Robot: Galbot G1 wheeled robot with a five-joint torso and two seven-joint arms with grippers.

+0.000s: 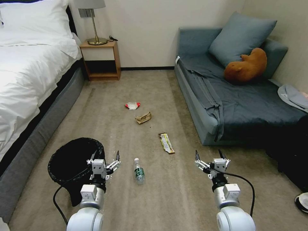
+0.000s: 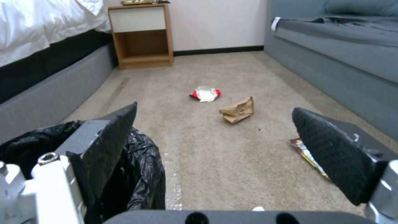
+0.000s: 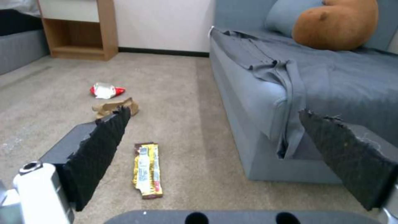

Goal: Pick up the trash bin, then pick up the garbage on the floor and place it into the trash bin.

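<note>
The beige carpet point(image 1: 179, 199) ran between a white bed point(image 1: 29, 80) and a grey sofa point(image 1: 224, 106), with a wooden nightstand point(image 1: 101, 61) at the far wall. The trash bin point(image 1: 75, 160) stood by the bed. The garbage lay scattered mid-floor: bottle point(image 1: 139, 171), yellow-brown wrapper point(image 1: 166, 143), brown paper point(image 1: 143, 118), red-and-white wrapper point(image 1: 132, 105). The left hand point(image 1: 106, 162) hovered wide at the bin's rim; the right hand point(image 1: 209, 157) hovered wide, empty.

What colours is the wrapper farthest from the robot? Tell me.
The wrapper is red and white, seen best in the left wrist view.
</note>
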